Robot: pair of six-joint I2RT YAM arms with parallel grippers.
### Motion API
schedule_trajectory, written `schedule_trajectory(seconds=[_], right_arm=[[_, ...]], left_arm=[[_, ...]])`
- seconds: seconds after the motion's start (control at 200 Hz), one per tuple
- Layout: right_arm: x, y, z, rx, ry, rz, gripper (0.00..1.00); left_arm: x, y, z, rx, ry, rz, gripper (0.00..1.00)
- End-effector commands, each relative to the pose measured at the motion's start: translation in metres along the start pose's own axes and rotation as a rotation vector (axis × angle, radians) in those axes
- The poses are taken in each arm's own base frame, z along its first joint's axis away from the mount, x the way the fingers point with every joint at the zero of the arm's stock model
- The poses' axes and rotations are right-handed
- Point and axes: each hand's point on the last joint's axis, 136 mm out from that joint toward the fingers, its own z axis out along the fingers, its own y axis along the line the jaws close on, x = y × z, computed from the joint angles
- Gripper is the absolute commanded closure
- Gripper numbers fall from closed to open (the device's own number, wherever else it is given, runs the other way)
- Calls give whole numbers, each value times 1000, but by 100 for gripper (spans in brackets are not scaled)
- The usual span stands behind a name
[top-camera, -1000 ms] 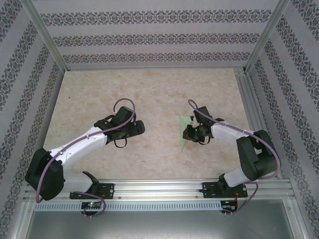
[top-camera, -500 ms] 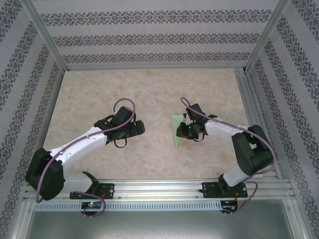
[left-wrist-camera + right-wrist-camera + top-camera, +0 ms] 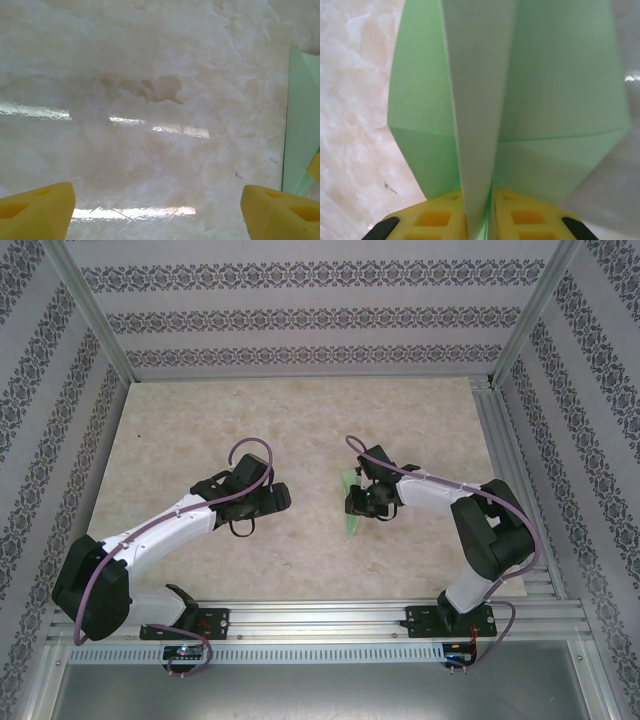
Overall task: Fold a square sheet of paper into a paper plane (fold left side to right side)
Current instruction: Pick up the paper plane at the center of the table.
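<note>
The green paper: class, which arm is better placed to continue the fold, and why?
Right, probably. The right gripper is shut on the green paper at its raised centre flap, wings spread either side. The left gripper hangs open over the table, with the paper beside it.

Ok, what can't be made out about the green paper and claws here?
- Top view: the pale mint-green folded paper is partly covered by the right claw; its creases are too small to read.
- Right wrist view: the paper's far end is cut off by the top edge, and its pinched part is hidden between the yellow fingers.
- Left wrist view: the right edge cuts off the paper, beside the open left claw.
</note>
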Motion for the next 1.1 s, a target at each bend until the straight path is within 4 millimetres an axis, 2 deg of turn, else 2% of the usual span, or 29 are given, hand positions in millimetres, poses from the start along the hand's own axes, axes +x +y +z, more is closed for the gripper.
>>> schedule_trajectory(seconds=[0.0, 0.29, 0.614, 0.809, 0.919, 1.099], right_arm=[[-2, -6, 0, 102, 7, -31, 82], [10, 3, 12, 165, 73, -62, 81], [16, -1, 17, 229, 124, -67, 82], [6, 5, 1, 240, 100, -95, 93], [-2, 3, -10, 262, 88, -120, 96], [-32, -9, -27, 300, 58, -147, 96]], left_arm=[[-7, -2, -6, -11, -11, 19, 13], [-7, -1, -6, -17, -11, 22, 13], [-8, -1, -7, -22, -14, 30, 13], [-9, 0, -7, -27, -14, 34, 13], [-8, 2, -8, -34, -14, 35, 13], [-12, 7, -17, -40, -53, 33, 12]])
